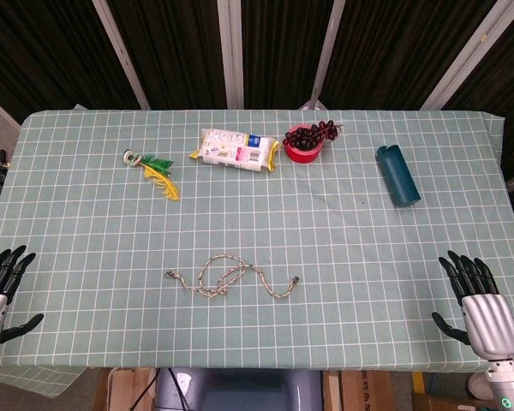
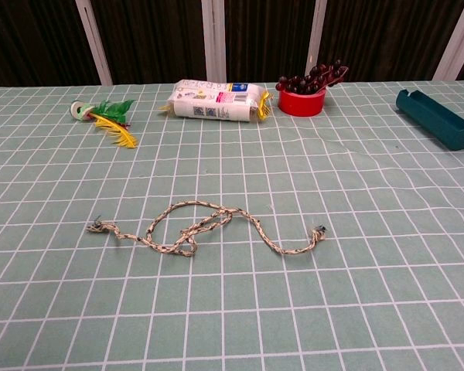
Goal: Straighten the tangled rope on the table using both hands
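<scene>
The surface (image 1: 343,257), covered in a green checked cloth, carries everything here, and the rope (image 1: 231,276) serves as the landmark: it lies toward the near middle of the cloth, well apart from all else. Beyond the rope, along the far edge, sit a dark teal case (image 1: 398,175) off to the right, a white packet (image 1: 236,149) nearly straight behind it, a red cup (image 1: 305,143) of dark pieces just right of the packet, and a small green and yellow feathered toy (image 1: 152,168) to the left. The left hand (image 1: 2,278) rests at the near left edge, far left of the rope, fingers spread and holding nothing; the right hand (image 1: 478,295) mirrors it far to the right, fingers likewise apart and empty. The chest view shows neither hand. The rope itself looks like a thin braided cord, pale with dark flecks, light and limp, so it should drag easily across the cloth and offer no stiffness to push against. Its middle-left stretch is looped over itself in a loose tangle (image 2: 189,232), while both frayed ends lie free: the left end (image 2: 97,226) and the right end (image 2: 319,232). Those ends seem the best places to pinch, one per hand, since pulling them apart would likely draw the loops out, though a thin cord lying flat may be fiddly to pick up.
</scene>
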Available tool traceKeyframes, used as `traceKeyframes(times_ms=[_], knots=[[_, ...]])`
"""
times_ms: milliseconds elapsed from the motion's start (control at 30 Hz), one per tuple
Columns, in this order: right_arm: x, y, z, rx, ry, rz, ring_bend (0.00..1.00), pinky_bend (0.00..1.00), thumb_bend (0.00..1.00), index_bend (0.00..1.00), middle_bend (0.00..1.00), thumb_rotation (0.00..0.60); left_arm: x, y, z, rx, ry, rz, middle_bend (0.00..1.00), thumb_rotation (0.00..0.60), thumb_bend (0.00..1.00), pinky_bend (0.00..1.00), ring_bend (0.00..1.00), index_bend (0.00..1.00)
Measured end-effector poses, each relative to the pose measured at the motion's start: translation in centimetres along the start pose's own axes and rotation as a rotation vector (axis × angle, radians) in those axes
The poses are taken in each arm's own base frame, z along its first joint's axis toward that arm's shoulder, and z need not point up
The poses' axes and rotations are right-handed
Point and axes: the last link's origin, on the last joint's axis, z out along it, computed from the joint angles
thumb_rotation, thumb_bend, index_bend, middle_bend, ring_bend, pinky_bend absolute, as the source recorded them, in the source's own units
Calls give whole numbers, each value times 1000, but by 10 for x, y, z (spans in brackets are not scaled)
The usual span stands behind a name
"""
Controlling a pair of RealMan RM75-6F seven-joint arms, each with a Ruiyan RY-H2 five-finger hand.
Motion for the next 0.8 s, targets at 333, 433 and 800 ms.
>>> traceKeyframes(times_ms=[333, 433, 800], knots=[[0, -2, -1, 5, -9, 9, 0, 0, 259, 0, 0, 600, 1, 0, -1, -1, 3, 0, 0, 600, 9, 0, 0, 66], [-1, -6, -1, 26, -15, 15, 0, 0, 259, 0, 0, 600, 1, 0, -1, -1, 5, -3, 0, 600, 8, 0, 0, 66], [-17, -54, 14, 143, -69, 146, 0, 0, 259, 213, 15, 600, 1, 0, 1, 2, 2, -6, 0, 600, 15, 0, 0, 65]])
